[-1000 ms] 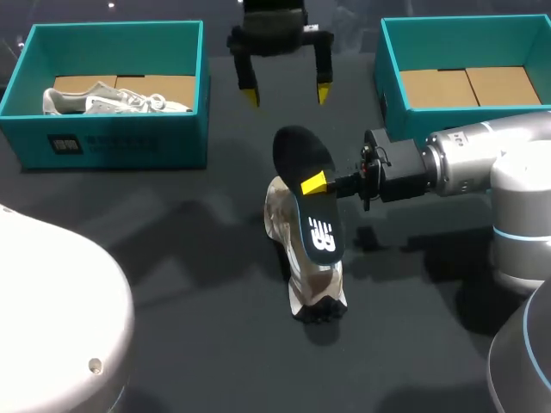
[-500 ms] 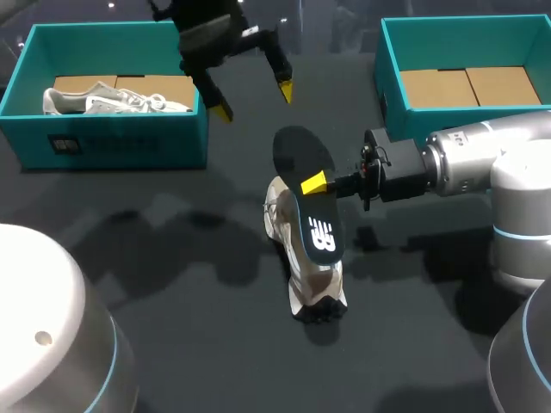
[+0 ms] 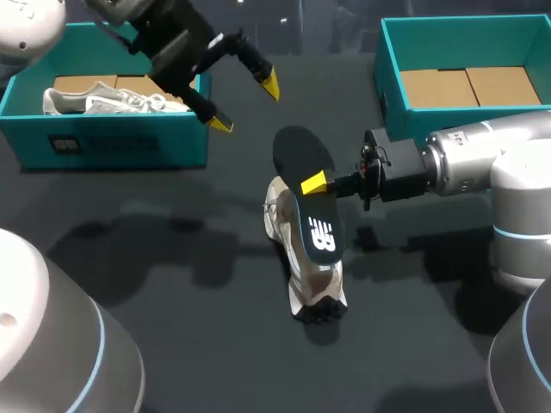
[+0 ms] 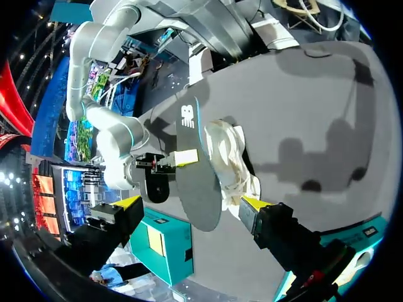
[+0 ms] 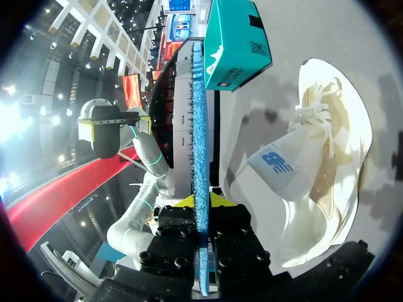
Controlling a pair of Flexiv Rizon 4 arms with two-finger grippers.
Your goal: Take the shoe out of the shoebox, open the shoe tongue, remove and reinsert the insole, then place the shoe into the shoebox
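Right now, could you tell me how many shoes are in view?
2. One shoe lies in the left shoebox; the second shoe sits mid-table, next to the insole held by the right gripper. The right shoebox shows only cardboard, though its edge is cropped.

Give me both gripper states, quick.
Left gripper: open, holding nothing.
Right gripper: shut on the insole.

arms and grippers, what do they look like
The left arm and right arm are rounded silver-white shells with thin light-blue rings at joints. The right gripper has a black boxy wrist block and a yellow tip. The left gripper is black with two long fingers, yellow at the tips.
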